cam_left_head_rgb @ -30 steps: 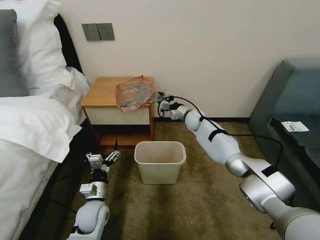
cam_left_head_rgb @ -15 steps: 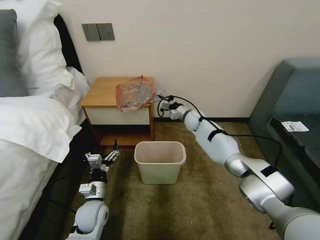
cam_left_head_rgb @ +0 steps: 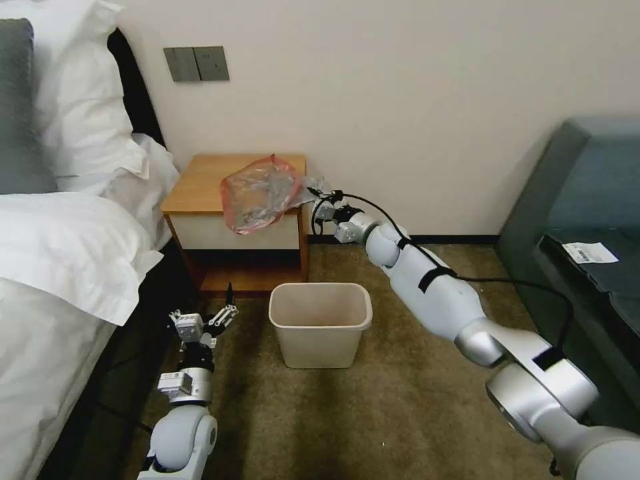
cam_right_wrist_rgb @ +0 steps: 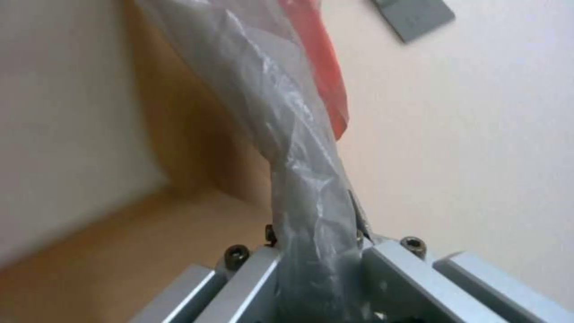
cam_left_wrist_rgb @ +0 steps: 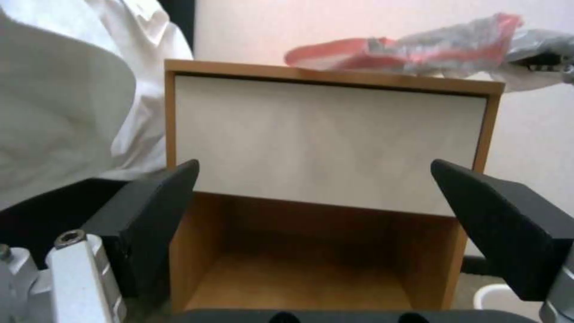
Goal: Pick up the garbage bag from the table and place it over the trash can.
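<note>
The right gripper [cam_left_head_rgb: 312, 200] is clamped on a corner of the garbage bag [cam_left_head_rgb: 257, 191], which droops over the table [cam_left_head_rgb: 200, 183]; the trash can [cam_left_head_rgb: 320, 323] sits below. The left gripper [cam_left_head_rgb: 220, 313] waits low, jaws wide apart.

Trash can [cam_left_head_rgb: 320, 323]: mouth unobstructed, centre frame; table [cam_left_head_rgb: 200, 187] behind it; bed [cam_left_head_rgb: 60, 267] blocks left; sofa [cam_left_head_rgb: 587, 220] blocks right.
</note>
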Robot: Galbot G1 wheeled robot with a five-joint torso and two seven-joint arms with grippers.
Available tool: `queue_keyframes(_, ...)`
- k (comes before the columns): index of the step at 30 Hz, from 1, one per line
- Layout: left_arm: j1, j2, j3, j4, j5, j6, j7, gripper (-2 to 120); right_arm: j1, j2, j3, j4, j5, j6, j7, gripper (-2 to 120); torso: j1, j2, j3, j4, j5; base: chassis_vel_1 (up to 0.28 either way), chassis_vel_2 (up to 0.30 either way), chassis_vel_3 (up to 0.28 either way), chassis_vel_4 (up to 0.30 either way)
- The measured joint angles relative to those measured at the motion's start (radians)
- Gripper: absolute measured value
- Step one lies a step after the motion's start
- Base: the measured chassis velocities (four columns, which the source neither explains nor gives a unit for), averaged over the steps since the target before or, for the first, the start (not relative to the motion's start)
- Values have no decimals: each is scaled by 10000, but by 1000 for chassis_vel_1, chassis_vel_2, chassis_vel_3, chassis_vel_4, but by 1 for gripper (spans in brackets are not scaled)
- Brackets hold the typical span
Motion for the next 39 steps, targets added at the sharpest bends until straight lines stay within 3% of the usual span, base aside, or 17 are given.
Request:
queue_keyframes(11,80,18,-6,113,67,-64,-104,97,-1849,-902,-157,2649,58,-619,-349,0,0,1,0,-1,0,0,0,0,0)
queue_keyframes(28,8,-84,69,222,5,-227,-184,97,-3298,-1668,246,4070,-318,-807,-1131,0,-1,2,0,-2,0,0,0,0,0)
queue_keyframes(39,155,-251,-250,-339,-684,-442,-198,97,-4670,-1957,751,4350,-594,-461,-1380,0,-1,2,0,-1,0,0,0,0,0)
